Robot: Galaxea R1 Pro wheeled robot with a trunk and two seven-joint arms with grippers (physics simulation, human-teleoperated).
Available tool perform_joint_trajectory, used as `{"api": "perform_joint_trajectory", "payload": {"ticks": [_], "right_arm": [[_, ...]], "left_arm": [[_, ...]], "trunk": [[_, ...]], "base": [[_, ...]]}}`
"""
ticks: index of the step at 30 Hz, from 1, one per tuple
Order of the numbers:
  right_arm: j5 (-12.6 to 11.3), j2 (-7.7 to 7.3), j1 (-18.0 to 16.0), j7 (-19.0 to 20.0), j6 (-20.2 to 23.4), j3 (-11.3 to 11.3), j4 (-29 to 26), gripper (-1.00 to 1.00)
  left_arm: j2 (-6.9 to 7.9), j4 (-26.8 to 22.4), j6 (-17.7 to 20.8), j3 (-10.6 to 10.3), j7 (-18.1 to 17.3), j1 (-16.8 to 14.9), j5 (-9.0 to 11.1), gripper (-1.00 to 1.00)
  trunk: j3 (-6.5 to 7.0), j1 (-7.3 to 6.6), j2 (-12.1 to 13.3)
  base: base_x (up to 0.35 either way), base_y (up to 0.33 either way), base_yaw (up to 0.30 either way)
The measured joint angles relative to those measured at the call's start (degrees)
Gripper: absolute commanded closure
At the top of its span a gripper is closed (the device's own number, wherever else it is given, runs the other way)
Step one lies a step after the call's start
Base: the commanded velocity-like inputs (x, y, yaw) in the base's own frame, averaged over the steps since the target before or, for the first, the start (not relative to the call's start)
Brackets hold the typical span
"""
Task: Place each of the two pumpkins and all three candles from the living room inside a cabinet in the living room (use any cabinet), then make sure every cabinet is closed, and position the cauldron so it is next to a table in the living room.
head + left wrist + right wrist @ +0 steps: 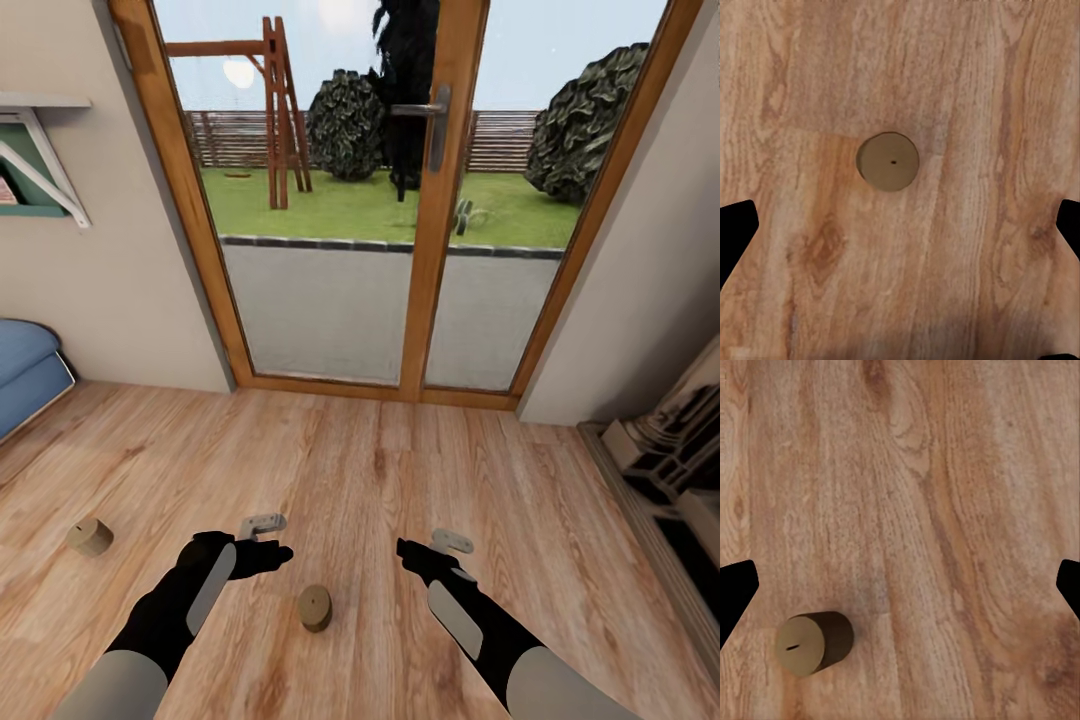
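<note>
Standing upright on the wooden floor [380,480], one candle [315,607] sits between the two arms, nearer the left gripper [262,541] than the right gripper [440,552]. Both hang above the boards with nothing between their fingers, spread wide in the wrist views, where only the dark tips show at the picture edges.

In the left wrist view the candle [888,160] shows its flat round end with a small wick mark and lies roughly midway between the two fingertips but ahead of them, not yet within their span. In the right wrist view it [814,642] appears upright, seen at a slant, off toward one fingertip and well outside the middle of the opening. A second candle [90,536] stands apart on the floor, far out beyond the left arm.

Judging by its look, the candle is a short, stiff, light cylinder, probably waxy and a little slick. Upright, it would likely slide or tip if nudged on the curved wall. The safer hold seems to be across the curved body with the fingers straddling it squarely, closing evenly so neither pad pushes it first.
</note>
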Motion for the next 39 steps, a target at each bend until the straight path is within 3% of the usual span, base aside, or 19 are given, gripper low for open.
{"api": "perform_joint_trajectory", "payload": {"ticks": [9, 12, 16, 21, 25, 39], "right_arm": [[0.0, 0.0, -0.1, 1.4, 3.3, -0.3, -1.9, -1.0], [-0.4, 0.01, -0.1, 1.4, 10.2, -0.4, -5.4, -1.0], [-0.7, 0.06, -0.1, 1.4, 15.9, -0.6, -8.1, -1.0], [-0.7, 0.13, -0.1, 1.4, 22.0, -4.7, -9.8, -1.0], [-0.7, 0.1, -0.1, 1.4, 23.7, -6.5, -10.0, -1.0], [-0.7, 0.05, -0.2, 1.4, 25.0, -7.1, -10.0, -1.0]], "left_arm": [[-0.02, 0.0, 0.0, -0.1, 0.0, 0.0, 0.0, -1.0], [-0.01, 0.0, 0.0, -0.2, 0.0, 0.0, 0.0, -1.0], [0.0, 0.0, 0.0, -0.2, 0.0, 0.0, -0.1, -1.0], [0.0, 0.0, 0.0, -0.1, 0.0, 0.0, -0.1, -1.0], [-0.04, 0.0, 0.0, -0.2, 0.0, 0.0, 0.0, -1.0], [-0.09, 0.3, 0.0, -0.2, 0.0, 0.0, 0.0, -1.0]], "trunk": [[-0.76, 1.98, -3.6], [-1.01, 2.64, -4.8], [-1.36, 3.51, -6.4], [-1.92, 4.61, -8.4], [-2.46, 5.49, -10.0], [-4.82, 8.57, -15.6]], "base": [[0.0, 0.0, 0.0], [0.0, 0.0, 0.0], [0.0, 0.0, 0.0], [0.0, 0.0, 0.0], [0.0, 0.0, 0.0], [0.0, 0.0, 0.0]]}}
